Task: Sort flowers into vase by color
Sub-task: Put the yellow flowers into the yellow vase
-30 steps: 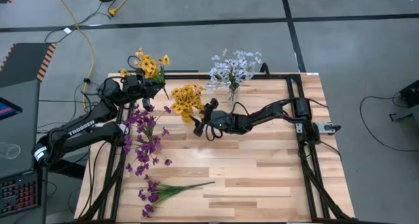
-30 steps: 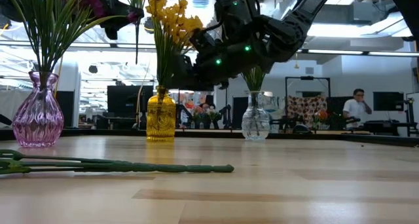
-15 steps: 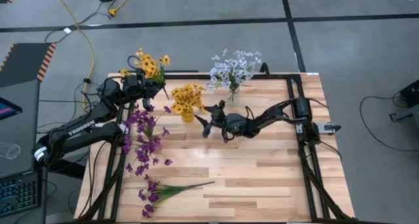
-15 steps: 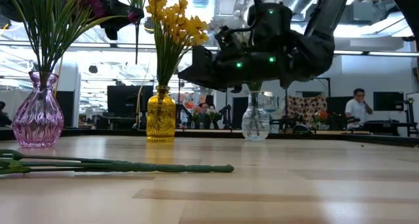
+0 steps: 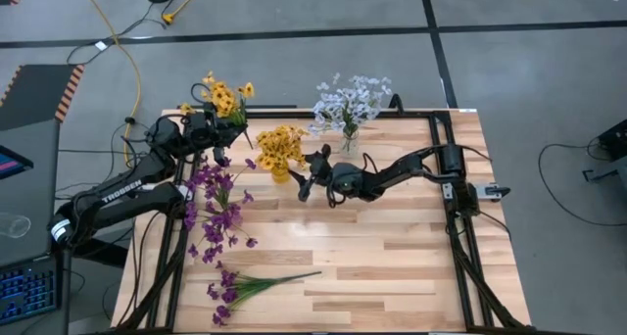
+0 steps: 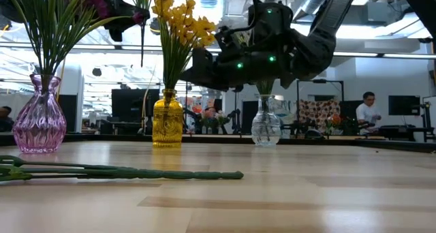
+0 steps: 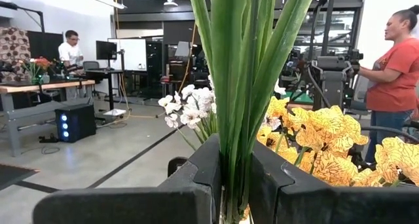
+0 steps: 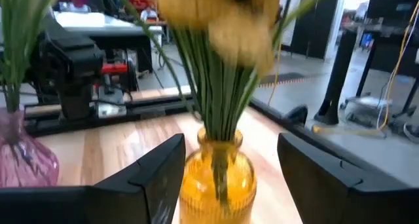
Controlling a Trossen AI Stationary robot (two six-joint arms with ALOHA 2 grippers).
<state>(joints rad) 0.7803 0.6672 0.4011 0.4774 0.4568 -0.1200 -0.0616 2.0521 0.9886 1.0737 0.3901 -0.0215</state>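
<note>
**Flowers partly sorted, one yellow bunch held by the left arm**

Flowers stand in three vases along the far edge of the table (image 5: pixel 392 266). Yellow flowers (image 5: pixel 281 146) fill the amber vase (image 6: pixel 167 120), white flowers (image 5: pixel 350 104) fill the clear vase (image 6: pixel 265 122), and purple flowers (image 5: pixel 217 200) spread from the pink vase (image 6: pixel 40 120) near the left side. One more purple bunch (image 5: pixel 245 286) lies flat on the wood at the near left, its stems pointing to the middle of the table.

The left gripper (image 7: pixel 232 178) is up at the far left corner, inside the table edge. Its fingers are clenched on the green stems of another yellow bunch (image 5: pixel 223 95); in the left wrist view the stems rise between the two fingers.

The right gripper (image 5: pixel 306 176) hovers above the table, just beside the amber vase, with its jaws spread wide and nothing between them. In the right wrist view the amber vase sits straight ahead of the two fingers, apart from them.

In the room behind, a person (image 7: pixel 396 67) in a red shirt stands near some equipment, and another person (image 6: pixel 368 112) sits far off.
</note>
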